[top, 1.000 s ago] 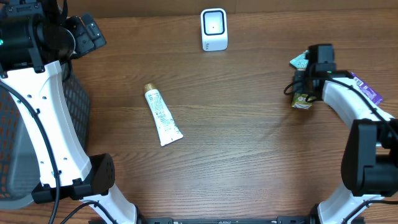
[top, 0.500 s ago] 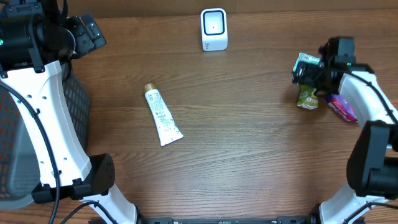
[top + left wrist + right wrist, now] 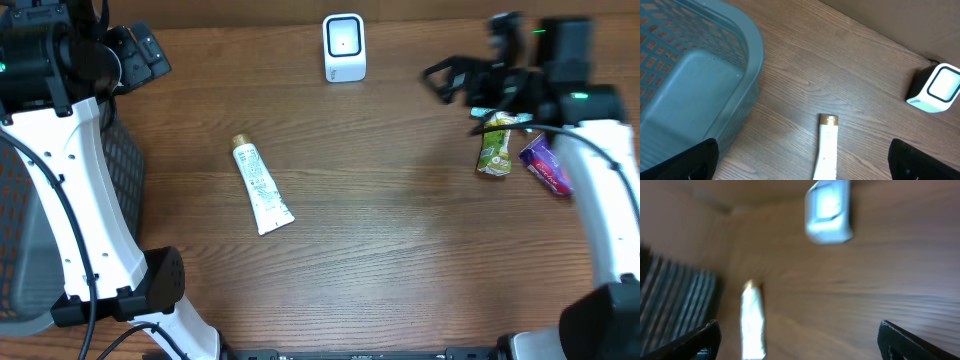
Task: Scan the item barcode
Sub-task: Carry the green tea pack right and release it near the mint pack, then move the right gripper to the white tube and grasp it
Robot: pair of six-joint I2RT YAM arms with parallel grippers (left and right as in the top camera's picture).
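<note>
The left fingers [image 3: 687, 161] and the right fingers [image 3: 687, 344] both stand wide apart, empty. A white plastic tube with a gold cap [image 3: 262, 186] lies flat on the wooden tabletop [image 3: 400, 255], front-left of the white box-shaped scanner [image 3: 344, 47]. A green pouch [image 3: 493, 150] and a purple packet [image 3: 545, 166] lie well right of the scanner.

Bright and even, diffuse, from above. Only faint soft shadows on the counter [image 3: 400, 250]. Sharp overhead, except the blurred right arm, and at left wrist. Heavily smeared at right wrist: scanner [image 3: 829, 210] and tube [image 3: 753, 325] blurred but still recognisable.
</note>
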